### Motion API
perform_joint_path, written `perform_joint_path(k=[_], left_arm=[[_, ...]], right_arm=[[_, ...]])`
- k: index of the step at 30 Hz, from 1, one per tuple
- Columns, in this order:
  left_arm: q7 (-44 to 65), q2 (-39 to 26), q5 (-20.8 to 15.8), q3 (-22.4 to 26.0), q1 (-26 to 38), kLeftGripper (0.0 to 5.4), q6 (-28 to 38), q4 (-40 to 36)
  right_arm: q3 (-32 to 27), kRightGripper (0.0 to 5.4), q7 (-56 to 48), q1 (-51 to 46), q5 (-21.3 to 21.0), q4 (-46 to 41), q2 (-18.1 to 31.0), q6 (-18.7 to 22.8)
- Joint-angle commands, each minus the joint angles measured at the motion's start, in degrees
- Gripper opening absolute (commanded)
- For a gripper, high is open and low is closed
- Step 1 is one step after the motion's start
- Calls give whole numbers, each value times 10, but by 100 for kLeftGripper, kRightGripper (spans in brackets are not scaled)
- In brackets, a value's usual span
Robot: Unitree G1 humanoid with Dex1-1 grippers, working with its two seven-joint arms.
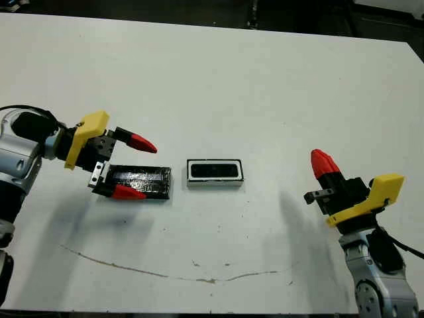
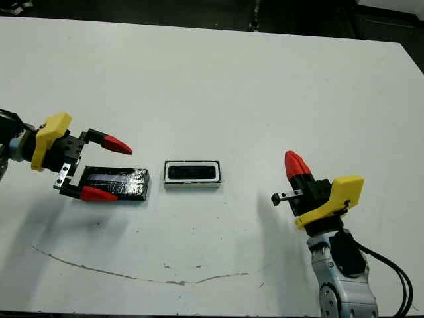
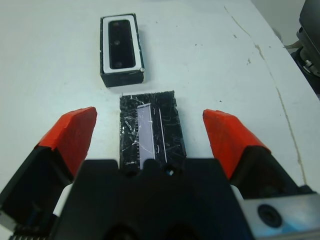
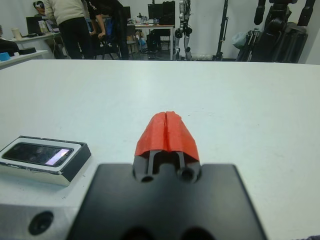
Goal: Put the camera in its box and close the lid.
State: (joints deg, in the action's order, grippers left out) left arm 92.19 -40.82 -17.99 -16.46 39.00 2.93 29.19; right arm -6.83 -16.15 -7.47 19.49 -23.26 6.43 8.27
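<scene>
- The camera (image 1: 214, 171) lies flat inside the box (image 1: 214, 183), its dark glossy face up and the white lining showing all round it; so the first part of the task looks done.
- The box sits near the middle of the worktop (image 1: 218, 86), uncovered.
- The lid (image 1: 147, 181) lies flat on the worktop just beside the box, on the robot's left, apart from it, speckled side and pale strip up. Closing is what remains: the lid is not yet lifted or set on the box.
- The left tool (image 1: 136, 167) reaches in from the left at the lid's far end, lying roughly level, fingers spread wide with one on either side of the lid's width. It holds nothing; I judge it is placed for a grasp across the lid.
- The right tool (image 1: 323, 163) stands well apart on the right, pointing up and away from the box, its fingers pressed together and empty.
</scene>
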Motion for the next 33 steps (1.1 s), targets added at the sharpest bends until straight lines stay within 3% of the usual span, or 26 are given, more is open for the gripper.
perform_joint_path(k=[1,9,13,18,28,33], left_arm=[[3,7,16,-5,7,540,12,22],[3,15,27,-9,13,540,50,62],[0,22,37,8,8,540,37,71],[-30,19,49,17,-2,540,-41,41],[-23,33,44,39,-10,416,-81,50],[-24,29,59,40,-11,342,-65,45]], right_arm=[[-3,2,-1,-8,4,0,6,0],[-2,2,1,-9,4,-2,7,1],[-1,2,1,-10,4,-5,7,4],[-1,2,-3,-10,3,-2,8,-4],[-1,0,-7,-10,-2,-1,10,-9],[0,0,-7,-9,-6,1,11,-13]])
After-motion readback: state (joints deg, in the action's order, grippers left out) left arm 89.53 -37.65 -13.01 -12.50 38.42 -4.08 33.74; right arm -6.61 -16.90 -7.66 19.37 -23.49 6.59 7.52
